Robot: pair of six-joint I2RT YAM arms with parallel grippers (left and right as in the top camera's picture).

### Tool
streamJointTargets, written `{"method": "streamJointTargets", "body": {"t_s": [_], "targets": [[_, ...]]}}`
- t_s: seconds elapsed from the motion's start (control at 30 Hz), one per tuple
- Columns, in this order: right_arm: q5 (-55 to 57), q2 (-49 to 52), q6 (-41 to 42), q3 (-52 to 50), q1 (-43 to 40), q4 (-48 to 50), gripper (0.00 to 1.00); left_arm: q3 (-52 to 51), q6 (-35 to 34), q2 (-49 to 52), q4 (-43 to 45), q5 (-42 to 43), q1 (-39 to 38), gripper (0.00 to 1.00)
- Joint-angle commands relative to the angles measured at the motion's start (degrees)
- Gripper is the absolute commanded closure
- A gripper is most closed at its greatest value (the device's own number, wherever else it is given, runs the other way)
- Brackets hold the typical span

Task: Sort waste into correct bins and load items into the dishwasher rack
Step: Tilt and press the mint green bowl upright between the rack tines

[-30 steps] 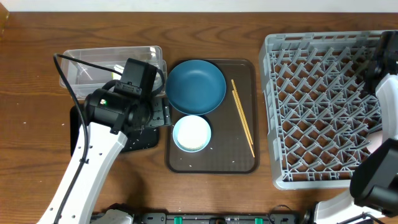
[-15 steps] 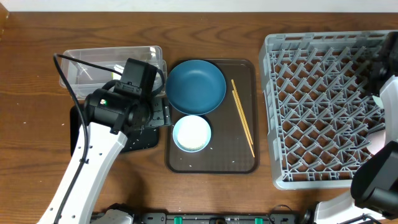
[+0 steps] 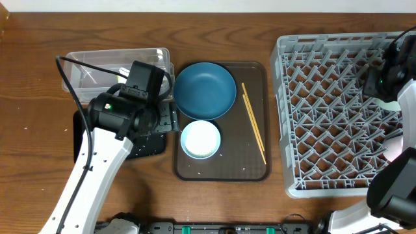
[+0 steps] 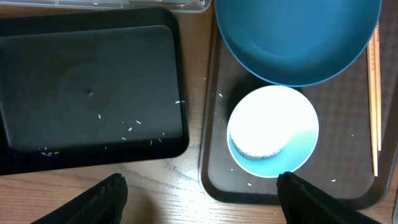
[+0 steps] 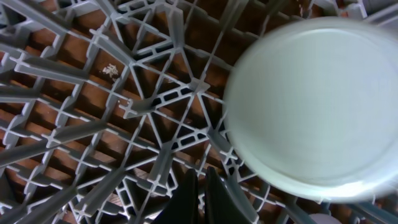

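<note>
Directly beneath my left hand (image 4: 202, 204), with its fingers (image 4: 106, 199) standing well apart and holding nothing, is the near edge of the brown serving tray (image 4: 339, 155). Just ahead, closer to my right-side finger than to the other, sits the small pale-blue bowl (image 4: 273, 130), upright, with rice scraps (image 4: 255, 151) filling most of it. Beside it, off the serving tray and resting on the table (image 3: 39, 130), lies the glossy black tray (image 4: 87, 62); a scatter of loose grains shows on its floor.

Beyond the bowl, and all but touching its rim, is the dark-blue dish (image 4: 298, 37). The wooden chopsticks (image 4: 374, 93) lie along the serving tray's right side, their long axis running away from me, slightly slanted in the overhead view. Farther back stands the clear plastic tub (image 3: 91, 68).

Well apart to my right is the light-grey dishwasher rack (image 3: 325, 130). My right hand (image 5: 199, 186) hangs over it, fingers pressed together on nothing. The mint-green bowl (image 5: 314, 106) rests base-up among the pegs just on the near side of it.

Assessment: the pale-blue bowl is the next item, and my left hand is by far the nearer. The scraps' bin lies immediately to the bowl's left.
</note>
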Motion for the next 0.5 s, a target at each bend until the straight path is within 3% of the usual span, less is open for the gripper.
{"method": "streamJointTargets", "body": {"t_s": [0.0,0.2,0.47], "targets": [[0.57,-0.61,-1.33,-2.10,0.59,0.59,0.95,0.13,0.31,-0.02,-0.17,-0.46,-0.02,0.20],[3.52,-0.35,1.14,-4.15,0.59,1.73,0.97,0.13,0.31,-0.02,-0.17,-0.46,-0.02,0.20],[16.76,-0.35,9.42,-4.15,0.57,2.80,0.98,0.13,0.31,-0.02,-0.17,-0.46,-0.02,0.20]]}}
